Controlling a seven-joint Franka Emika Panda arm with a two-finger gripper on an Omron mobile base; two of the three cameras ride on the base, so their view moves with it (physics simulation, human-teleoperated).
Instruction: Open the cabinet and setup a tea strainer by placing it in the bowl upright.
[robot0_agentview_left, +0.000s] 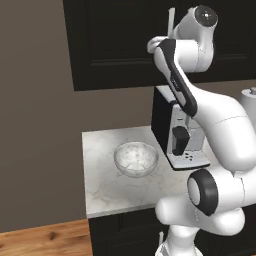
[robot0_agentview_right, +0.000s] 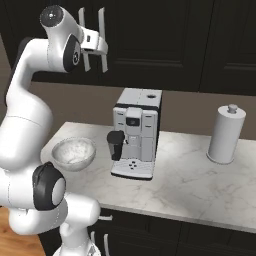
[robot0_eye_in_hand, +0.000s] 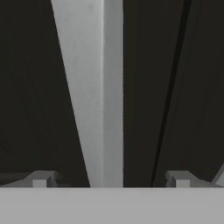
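Note:
The black-brown wall cabinet hangs above the counter with its doors closed. My gripper is raised against it and open. In the hand view a slim silver bar handle stands between the two fingertips, with a gap on each side. From the right base view the hand sits among the two handles at the door seam. The clear glass bowl rests empty on the left of the marble counter. The tea strainer is hidden.
A coffee machine stands just right of the bowl. A white paper towel roll stands further right. Lower cabinets run beneath the counter, and wood floor lies to the left.

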